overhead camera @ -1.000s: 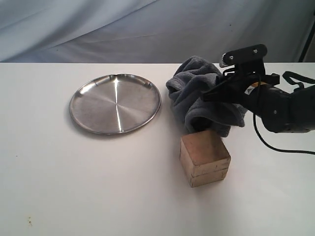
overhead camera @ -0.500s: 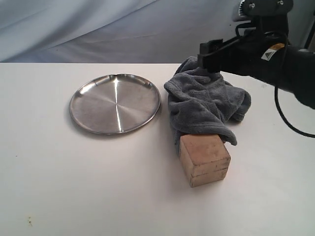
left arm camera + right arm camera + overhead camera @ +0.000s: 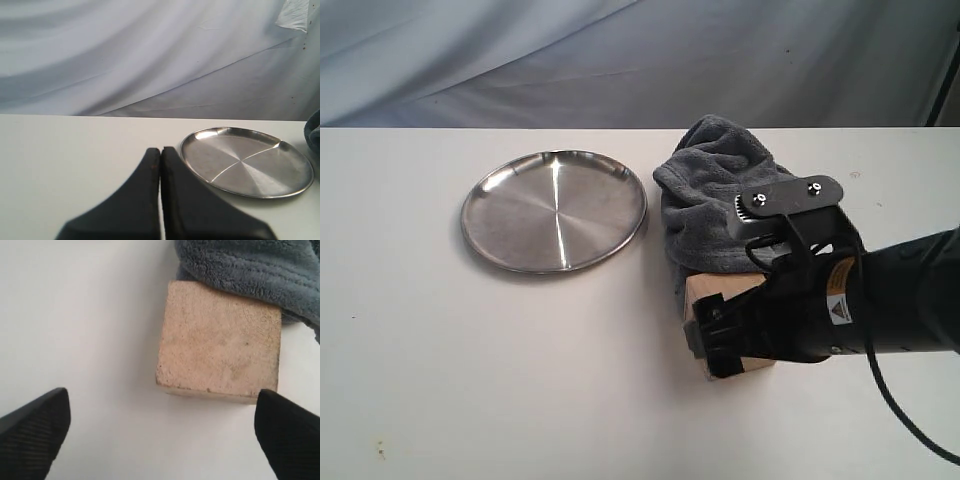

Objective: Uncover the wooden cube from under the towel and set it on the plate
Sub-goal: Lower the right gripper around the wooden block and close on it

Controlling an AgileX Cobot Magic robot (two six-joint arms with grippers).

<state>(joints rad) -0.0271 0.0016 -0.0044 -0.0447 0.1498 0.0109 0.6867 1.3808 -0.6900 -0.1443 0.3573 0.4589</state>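
The pale wooden cube (image 3: 220, 345) stands on the white table with its top bare. The grey towel (image 3: 250, 265) lies bunched behind it and overlaps its far edge. In the exterior view my right gripper (image 3: 730, 345) hangs low over the cube (image 3: 697, 305) and hides most of it, in front of the towel (image 3: 715, 195). In the right wrist view that gripper (image 3: 162, 432) is open, its fingertips (image 3: 37, 427) spread wide just short of the cube. The steel plate (image 3: 555, 210) lies to the left with nothing on it. My left gripper (image 3: 160, 150) is shut beside the plate (image 3: 247, 162).
A pale blue-grey cloth backdrop (image 3: 620, 60) rises behind the white table (image 3: 470, 380). A corner of the towel (image 3: 314, 131) shows beyond the plate in the left wrist view. The left arm is out of the exterior view.
The right gripper let go of the towel, which dropped back against the cube's far edge. The gripper rose, then came down and forward over the cube, open.
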